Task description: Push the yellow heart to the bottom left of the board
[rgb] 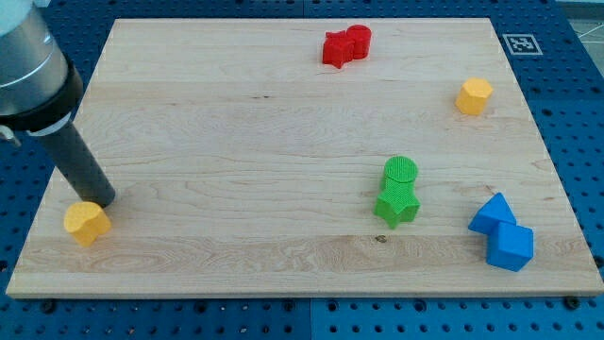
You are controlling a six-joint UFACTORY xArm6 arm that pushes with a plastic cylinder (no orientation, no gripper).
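Touching, seemingly: my tip (103, 199) against yellow heart (86, 223), bottom-left.

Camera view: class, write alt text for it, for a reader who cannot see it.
A dark rod's tip touches the upper right of a yellow heart at the wooden board's bottom left. Elsewhere lie red blocks at top, a yellow hexagon, green blocks and blue blocks at right.

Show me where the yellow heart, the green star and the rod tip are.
yellow heart (86, 222), camera view, top face.
green star (397, 205), camera view, top face.
my tip (102, 200), camera view, rod's lower end.
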